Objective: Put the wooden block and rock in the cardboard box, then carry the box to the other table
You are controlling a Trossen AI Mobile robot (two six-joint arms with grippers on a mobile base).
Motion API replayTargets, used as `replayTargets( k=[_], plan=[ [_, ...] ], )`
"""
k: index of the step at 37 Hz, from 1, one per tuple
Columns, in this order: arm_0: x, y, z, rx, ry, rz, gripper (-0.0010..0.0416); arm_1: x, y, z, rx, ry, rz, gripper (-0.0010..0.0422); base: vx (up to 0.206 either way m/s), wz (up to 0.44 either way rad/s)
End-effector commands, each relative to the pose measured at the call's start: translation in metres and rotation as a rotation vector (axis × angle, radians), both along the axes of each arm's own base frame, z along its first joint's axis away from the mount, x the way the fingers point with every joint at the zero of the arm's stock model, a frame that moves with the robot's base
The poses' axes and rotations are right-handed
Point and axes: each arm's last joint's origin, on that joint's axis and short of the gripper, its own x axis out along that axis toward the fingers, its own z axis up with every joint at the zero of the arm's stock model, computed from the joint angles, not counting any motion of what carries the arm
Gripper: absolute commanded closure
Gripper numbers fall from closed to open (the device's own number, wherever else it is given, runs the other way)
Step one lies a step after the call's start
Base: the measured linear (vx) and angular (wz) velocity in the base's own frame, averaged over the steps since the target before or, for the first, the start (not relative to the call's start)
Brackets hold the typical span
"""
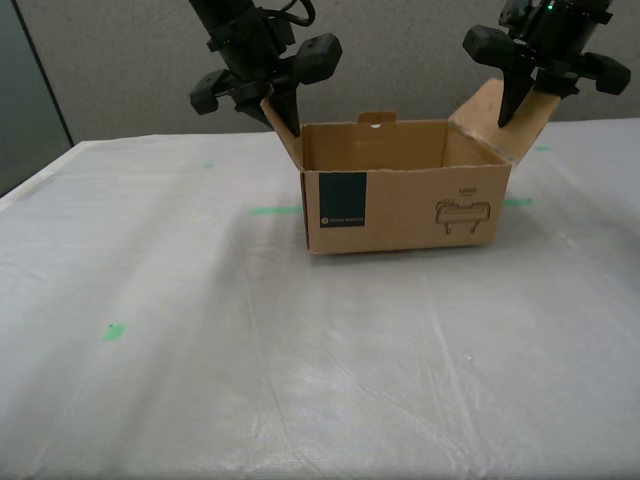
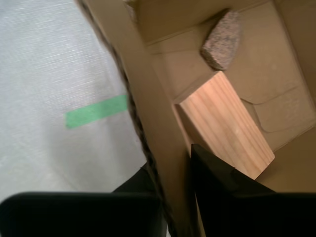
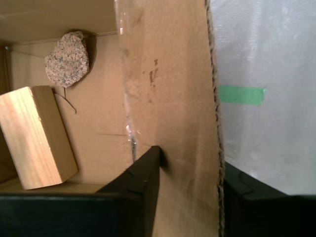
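On the wrinkly pale table (image 1: pixel 200 380) sits the cardboard box (image 1: pixel 410 210), top open, side flaps angled up and out. Inside it the wooden block (image 2: pixel 227 123) lies on the floor with the rock (image 2: pixel 221 39) just beside one end, apart from it. My first gripper (image 3: pixel 190 165) is pinched narrow on one side flap, my second gripper (image 2: pixel 173 170) same deal on the other flap. Plenty of bare table in front of the box; green tape strip (image 1: pixel 275 210) near its side. Front face has a dark teal label (image 1: pixel 344 198), white text too tiny to read, plus a line drawing (image 1: pixel 463 214) with what's probably "HAND" above it.
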Motion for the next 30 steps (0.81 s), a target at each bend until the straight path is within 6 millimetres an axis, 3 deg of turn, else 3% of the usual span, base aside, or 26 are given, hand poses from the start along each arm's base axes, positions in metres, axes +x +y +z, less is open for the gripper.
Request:
replayTargets(
  k=[1, 12, 21, 23, 30],
  plan=[
    [0.0003, -0.001, 0.0003, -0.02, -0.004, -0.008, 0.0269, 0.0004, 0.0011, 0.0006, 0.009, -0.006, 0.004, 0.0333, 0.0, 0.0],
    [-0.0026, -0.0007, -0.0003, -0.023, 0.027, -0.005, 0.0111, 0.0003, 0.0011, 0.0006, -0.006, 0.016, 0.058, 0.0216, 0.0, 0.0],
    [-0.004, 0.0008, -0.0006, -0.025, 0.04, 0.001, 0.0011, -0.0001, 0.001, 0.0004, -0.012, 0.03, 0.088, 0.0114, 0.0, 0.0],
    [-0.0042, 0.001, -0.0006, -0.025, 0.041, 0.001, 0.0001, -0.0001, 0.001, 0.0006, -0.013, 0.029, 0.088, 0.0094, 0.0, 0.0],
    [-0.0051, 0.0013, -0.0004, -0.026, 0.048, 0.004, 0.0023, -0.001, 0.0015, 0.0036, -0.01, 0.018, 0.069, 0.0039, 0.0, 0.0]
  ],
)
